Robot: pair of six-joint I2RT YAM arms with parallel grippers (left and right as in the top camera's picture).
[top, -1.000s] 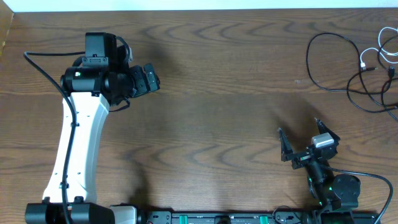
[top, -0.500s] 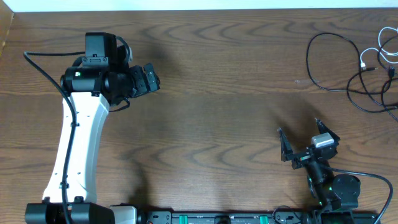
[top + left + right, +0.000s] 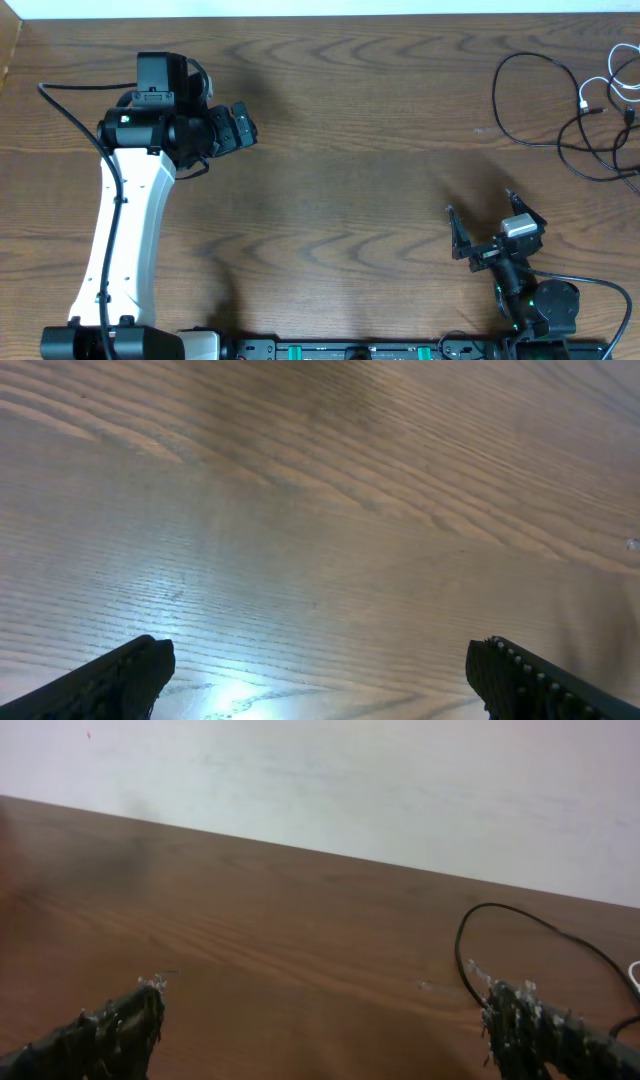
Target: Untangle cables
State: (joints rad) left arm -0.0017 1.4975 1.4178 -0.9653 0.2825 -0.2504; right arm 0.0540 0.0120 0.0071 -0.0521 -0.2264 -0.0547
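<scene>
Cables (image 3: 590, 110) lie at two o'clock on the worktop (image 3: 360, 160), partly cut off by the edge. Left end effector (image 3: 243, 125) and right end effector (image 3: 478, 222) gape wide, holding nothing.

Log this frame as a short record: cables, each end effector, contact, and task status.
cables: black cables in loose overlapping loops with a white cable, far right of the table, running past the picture's right edge
left end effector: open, over bare wood at far left, holding nothing
right end effector: open, near the front edge, short of the cables, holding nothing
contact: none with any cable
task status: cables not yet separated
</scene>
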